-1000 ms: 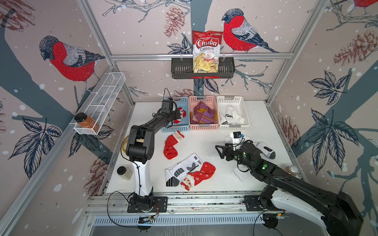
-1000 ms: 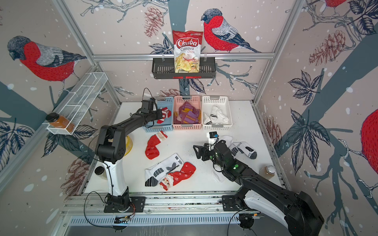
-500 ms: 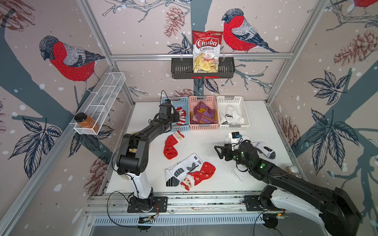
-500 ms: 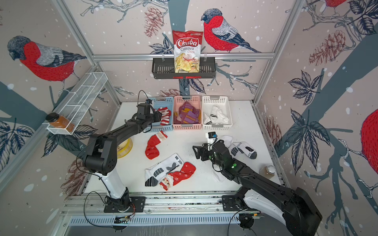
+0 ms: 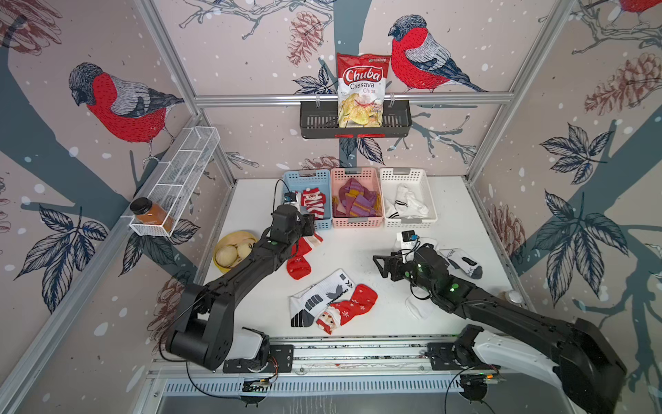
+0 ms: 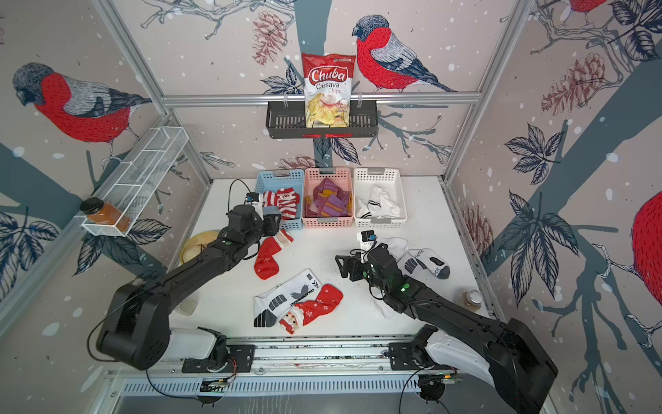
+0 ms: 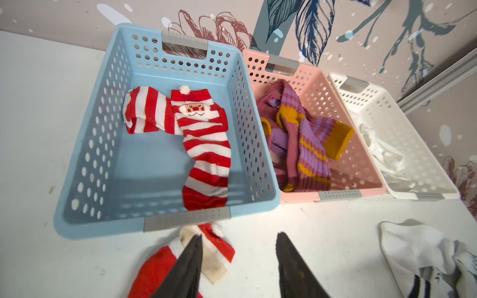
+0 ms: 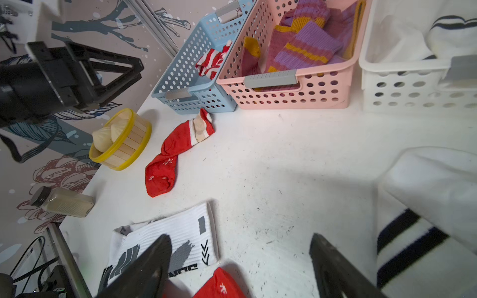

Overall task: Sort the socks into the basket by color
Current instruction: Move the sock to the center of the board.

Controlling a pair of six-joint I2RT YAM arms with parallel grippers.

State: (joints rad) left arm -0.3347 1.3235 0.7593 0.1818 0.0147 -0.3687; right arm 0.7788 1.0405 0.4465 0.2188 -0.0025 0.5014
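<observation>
Centre frame: blue basket (image 5: 306,175) holds a striped Santa sock (image 5: 313,202), pink basket (image 5: 353,172) purple-mustard socks (image 5: 354,202), white basket (image 5: 403,174) white socks (image 5: 406,204); red snowflake sock (image 5: 299,260) and white logo sock (image 5: 322,297) lie flat below.

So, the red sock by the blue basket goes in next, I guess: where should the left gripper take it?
Probably the striped cuff of the red sock, from straight above: the sock lies flat on the table, its cuff rumpled, nearest the blue basket and right under the open left gripper.
</observation>
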